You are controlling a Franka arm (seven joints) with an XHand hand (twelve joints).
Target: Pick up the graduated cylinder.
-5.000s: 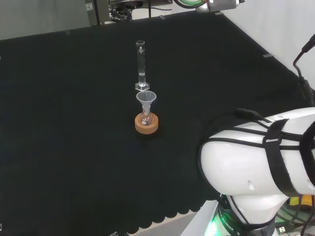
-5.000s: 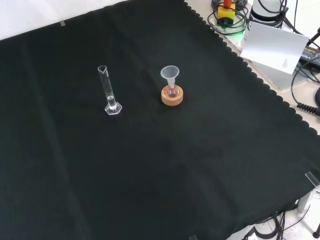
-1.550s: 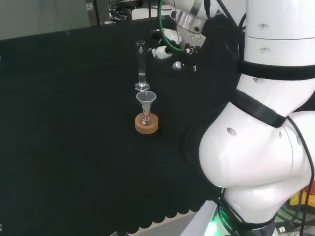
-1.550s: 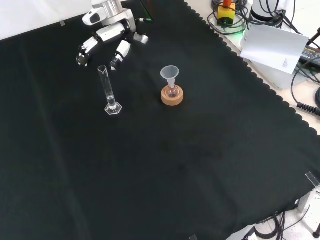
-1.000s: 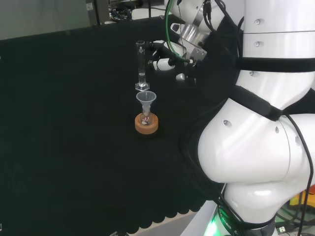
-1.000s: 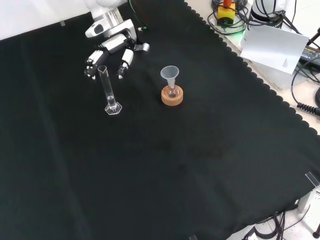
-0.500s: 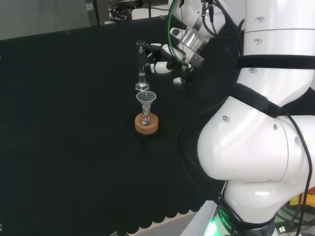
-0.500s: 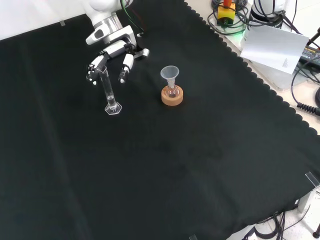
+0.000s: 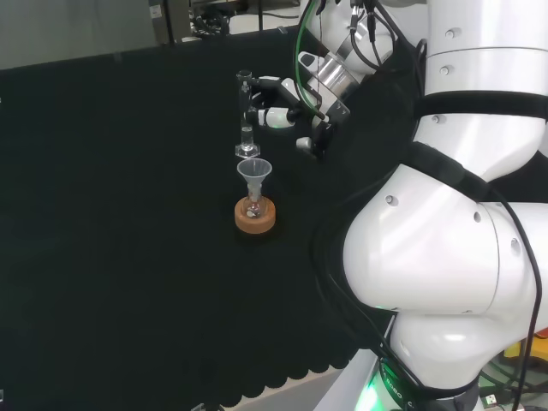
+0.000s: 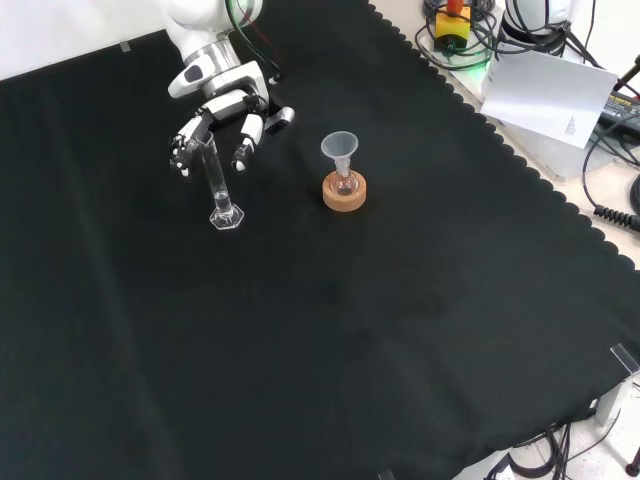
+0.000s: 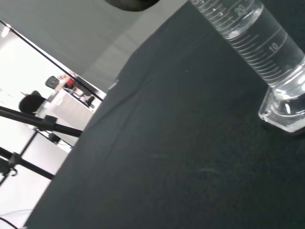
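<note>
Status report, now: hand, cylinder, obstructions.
Hand open, fingers either side of the graduated cylinder, no grip seen. Cylinder upright on the cloth. Funnel in flask on cork ring stands apart.

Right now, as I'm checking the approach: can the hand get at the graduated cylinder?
Probably yes. The hand is at the upright graduated cylinder's upper part, its fingers on either side. The funnel on its cork stand stands well apart.

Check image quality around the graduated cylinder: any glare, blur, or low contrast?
Head view: the graduated cylinder is clear glass, faint against the black cloth; the hand stands out beside it. Front view: the tube is thin with a bright glint at its base; the cork ring shows well. Wrist view: the cylinder is close, its marks visible, highlights on its base; a dark blur sits at the frame's edge, and the bright room is washed out.
</note>
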